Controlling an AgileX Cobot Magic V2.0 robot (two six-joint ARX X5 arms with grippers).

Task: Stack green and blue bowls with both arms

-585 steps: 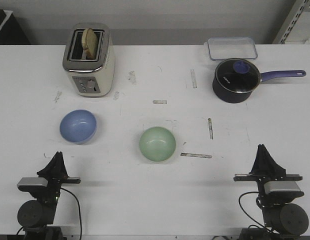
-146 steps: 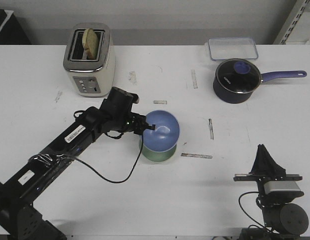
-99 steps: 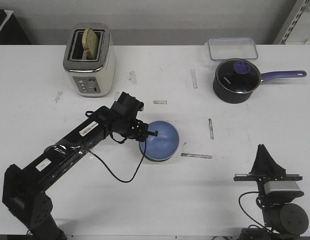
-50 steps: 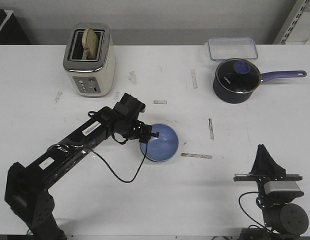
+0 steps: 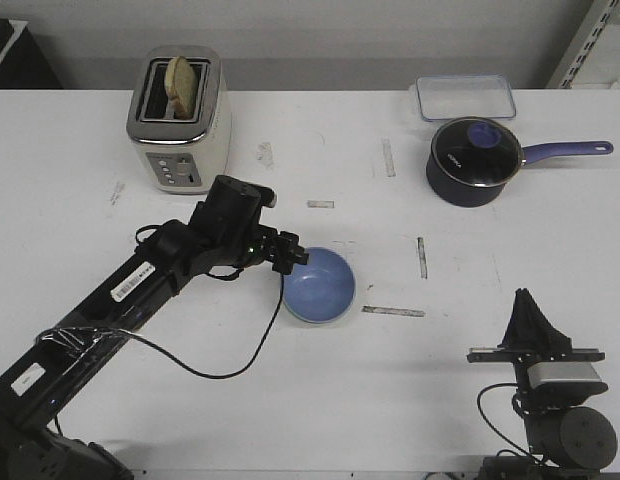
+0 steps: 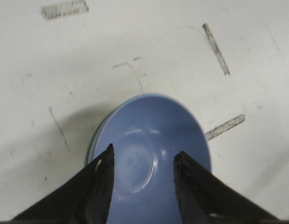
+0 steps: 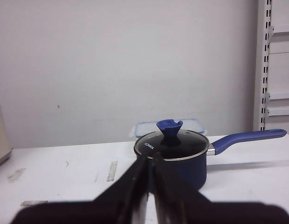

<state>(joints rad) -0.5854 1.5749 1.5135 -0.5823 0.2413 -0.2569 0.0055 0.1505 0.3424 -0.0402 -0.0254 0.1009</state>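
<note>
Two bowls sit nested mid-table: blue bowl (image 5: 318, 285) inside the green bowl (image 6: 94, 140). My left pincer (image 6: 142, 161) hangs spread over its rim, pinching nothing; pulling away carelessly could tip the stack.

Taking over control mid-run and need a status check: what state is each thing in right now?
blue bowl: upright, nested in the green bowl
green bowl: under the blue one, only a rim sliver visible
left hand: open, above the blue bowl
right hand: shut, parked
saucepan: lid on
toaster: bread in slot
clear container: lidded
</note>
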